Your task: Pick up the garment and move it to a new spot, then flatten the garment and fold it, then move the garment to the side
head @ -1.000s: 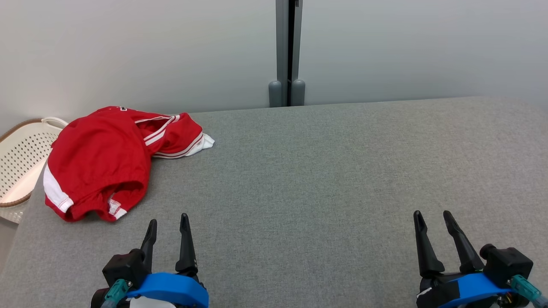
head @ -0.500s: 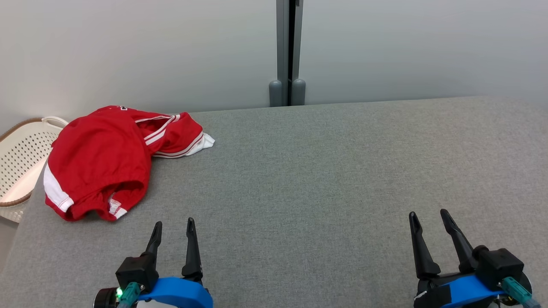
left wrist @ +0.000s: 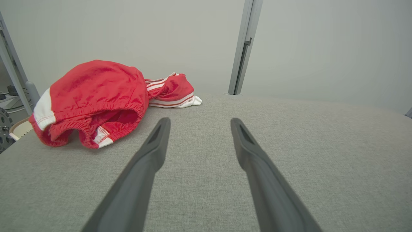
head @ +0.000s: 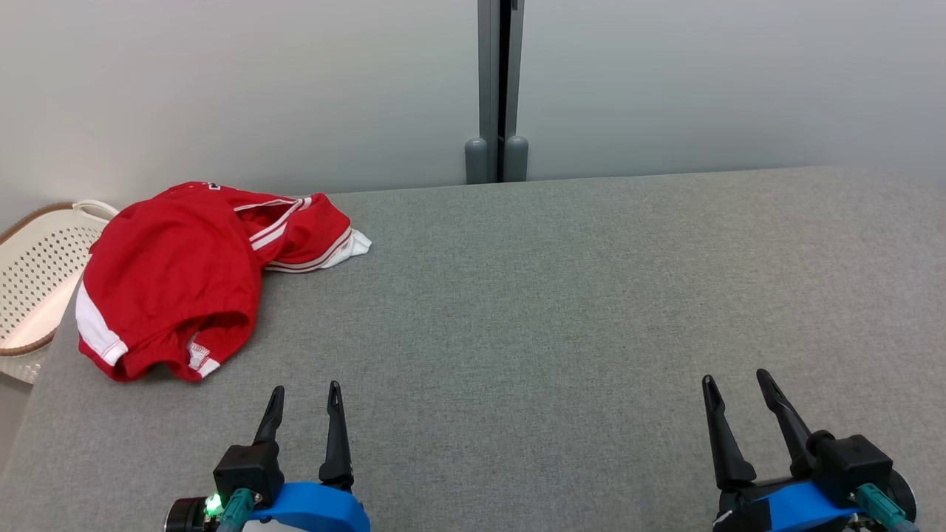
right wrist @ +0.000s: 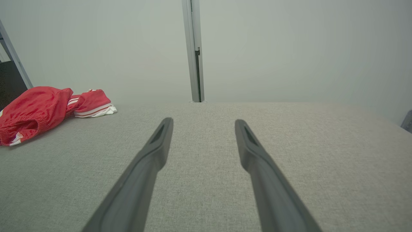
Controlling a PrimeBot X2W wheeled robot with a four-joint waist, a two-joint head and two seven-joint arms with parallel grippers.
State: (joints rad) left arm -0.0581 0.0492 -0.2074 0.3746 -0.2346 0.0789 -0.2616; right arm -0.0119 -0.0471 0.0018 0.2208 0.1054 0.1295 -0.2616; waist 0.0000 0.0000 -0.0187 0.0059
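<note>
Your garment [head: 174, 273], red with white stripes, lies crumpled at the far left corner of the tabletop [head: 554, 295], just beside a white basket [head: 37, 273]. Your left gripper [head: 307, 387] hovers near it, jaws spread and empty; the right gripper [head: 734, 376], well apart from it, has its jaws spread too

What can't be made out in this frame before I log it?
- Head view: the basket is cut off by the left edge and sits partly behind the garment.
- Head view: the garment's own crumpled folds hide its full shape.
- Head view: the bases of the left tool and right tool are cut off by the bottom edge.
</note>
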